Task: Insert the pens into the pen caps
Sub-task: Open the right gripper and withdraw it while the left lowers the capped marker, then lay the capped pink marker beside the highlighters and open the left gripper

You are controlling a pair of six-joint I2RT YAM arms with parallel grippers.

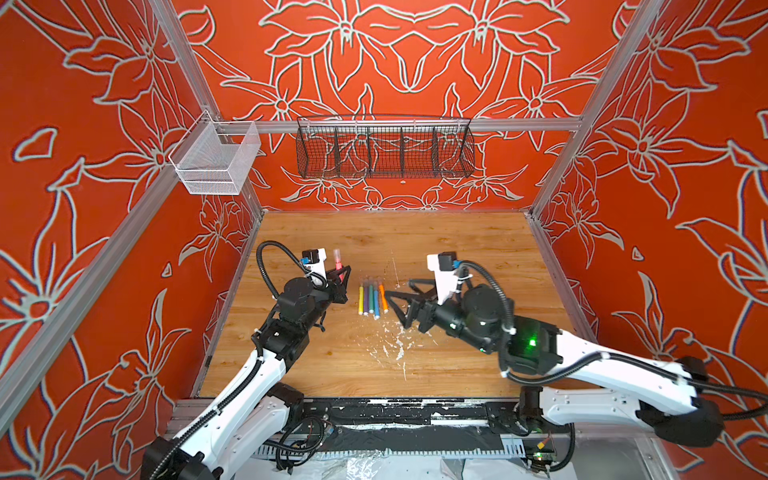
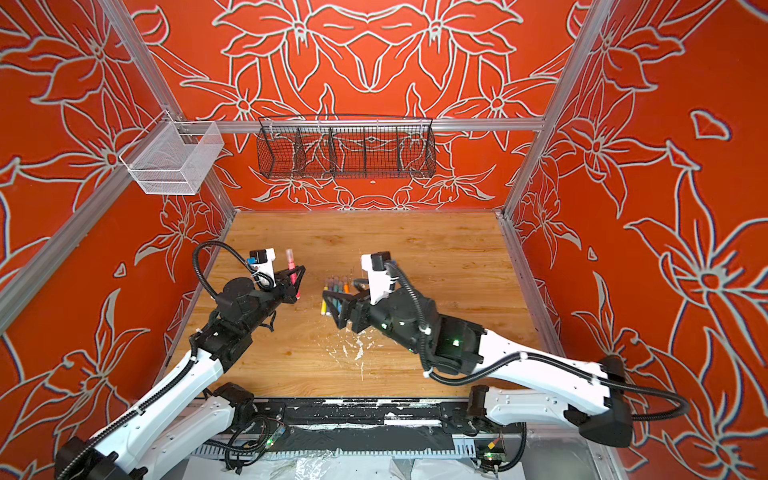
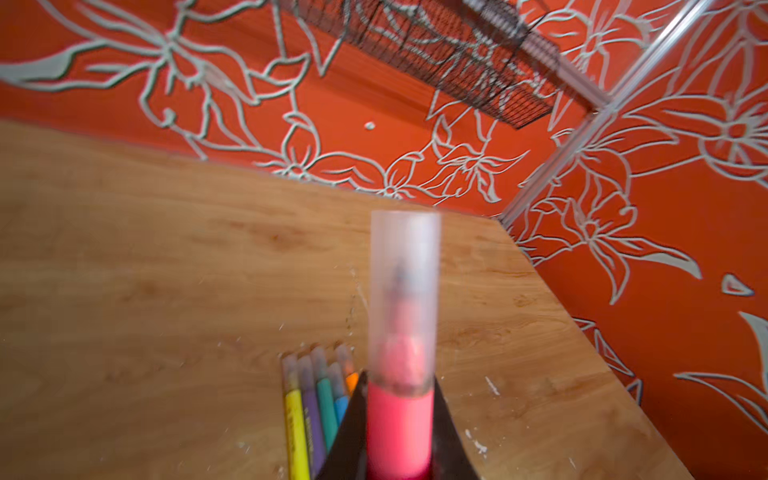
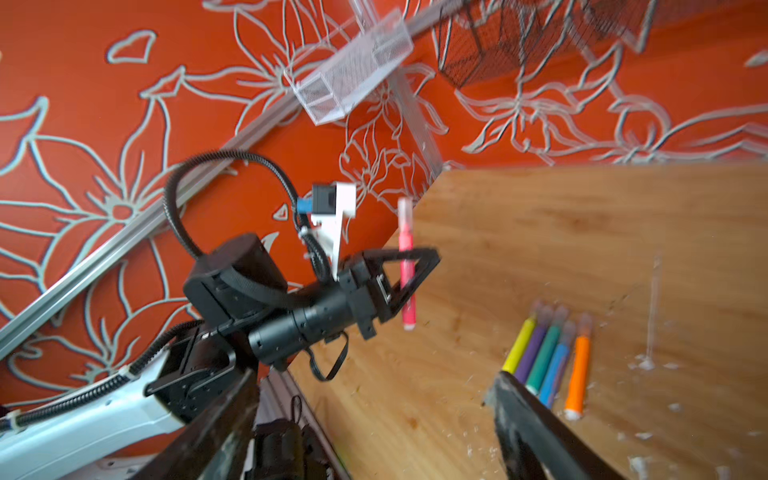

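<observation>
Pen (image 3: 399,428), pink-red, upright, clear cap (image 3: 405,291) over its tip, clamped at mid-barrel by the left gripper (image 1: 341,279) above the table (image 1: 457,249). Five further pens (image 1: 372,300), yellow to orange, all seemingly capped, lie side by side at centre. Right gripper (image 1: 398,306) spread wide, empty, high above the table. Risks: cap perhaps only loosely seated, liable to drop off on laying down; the wide jaws could scatter the row. Barrel print too blurred to read.

Five pens (image 1: 371,300) lie side by side mid-counter (image 1: 457,249); my right claw (image 1: 395,310) is high up to the right of them, my left claw (image 1: 342,277) to their left, holding a sixth pen (image 1: 339,266) upright.
</observation>
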